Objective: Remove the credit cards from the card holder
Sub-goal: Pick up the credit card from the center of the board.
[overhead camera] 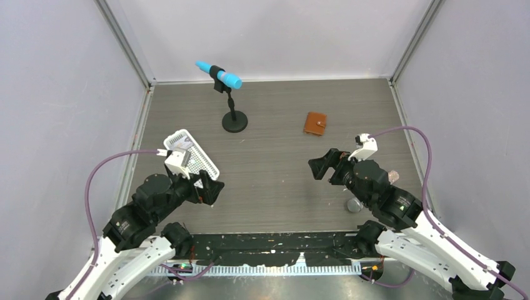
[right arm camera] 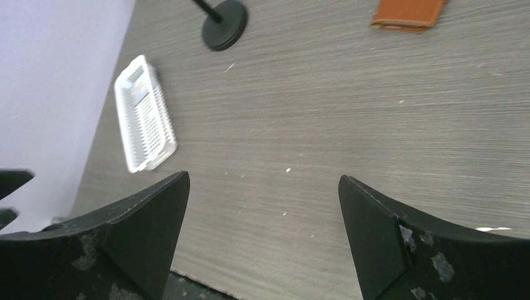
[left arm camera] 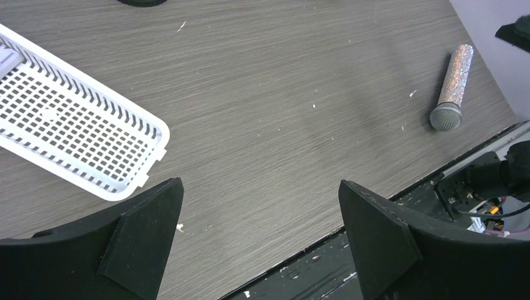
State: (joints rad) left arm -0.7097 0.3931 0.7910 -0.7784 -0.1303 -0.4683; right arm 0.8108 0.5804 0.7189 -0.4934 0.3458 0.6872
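The card holder [overhead camera: 315, 123] is a small tan-brown leather wallet lying folded shut on the grey table, right of centre toward the back. In the right wrist view the card holder [right arm camera: 409, 14] sits at the top edge, far ahead of the fingers. The credit cards are hidden; none shows outside it. My right gripper [overhead camera: 322, 165] hovers open, nearer than the holder and slightly to its right, nothing between its jaws [right arm camera: 263, 177]. My left gripper [overhead camera: 211, 187] is open and empty over the near left of the table [left arm camera: 260, 182].
A white perforated tray [overhead camera: 190, 153] [left arm camera: 69, 134] [right arm camera: 145, 122] lies beside the left gripper. A blue microphone [overhead camera: 220, 75] stands on a black round-based stand [overhead camera: 234, 122] at the back. A silver glitter microphone [left arm camera: 453, 84] lies near the right arm. Grey walls enclose three sides.
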